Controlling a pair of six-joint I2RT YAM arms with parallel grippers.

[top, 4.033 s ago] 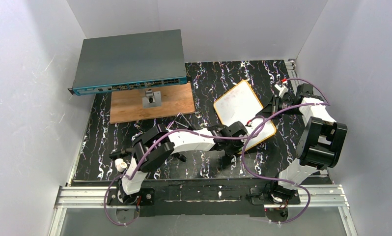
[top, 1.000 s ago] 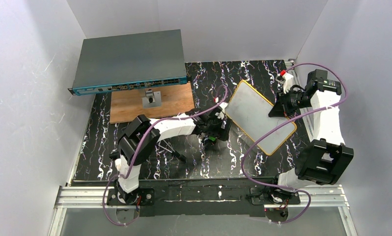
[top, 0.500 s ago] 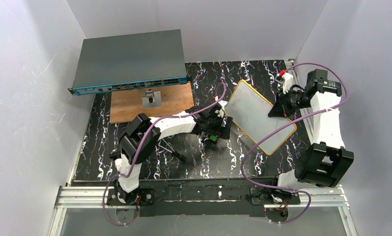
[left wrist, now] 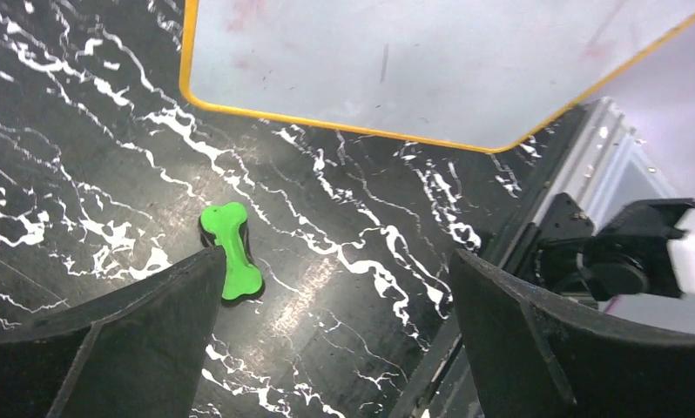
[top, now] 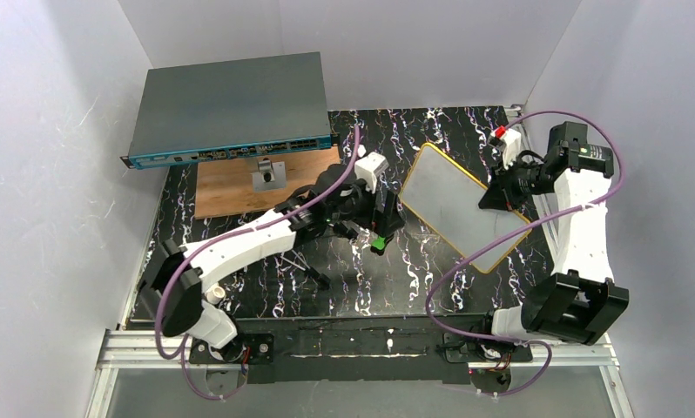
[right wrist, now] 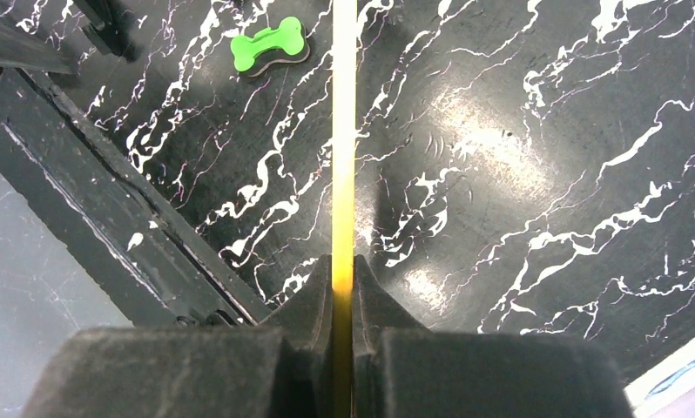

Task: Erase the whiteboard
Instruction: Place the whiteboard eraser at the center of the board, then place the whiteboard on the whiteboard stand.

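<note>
The whiteboard, grey-white with a yellow rim, is held tilted above the black marbled table. My right gripper is shut on its right edge. The right wrist view shows that rim edge-on as a yellow line pinched in the right gripper. A green bone-shaped eraser lies flat on the table, left of the board. My left gripper hovers well above it, open and empty. In the left wrist view the eraser lies beside the left finger, and the whiteboard fills the top.
A grey network switch stands at the back left. In front of it lies a wooden board with a small grey part on it. A white cylinder stands near the left arm's base. White walls close in on both sides.
My left gripper has opened fully and lifted off the eraser, which now lies free on the table. The left arm has swung up and back. The right arm still holds the tilted board.
</note>
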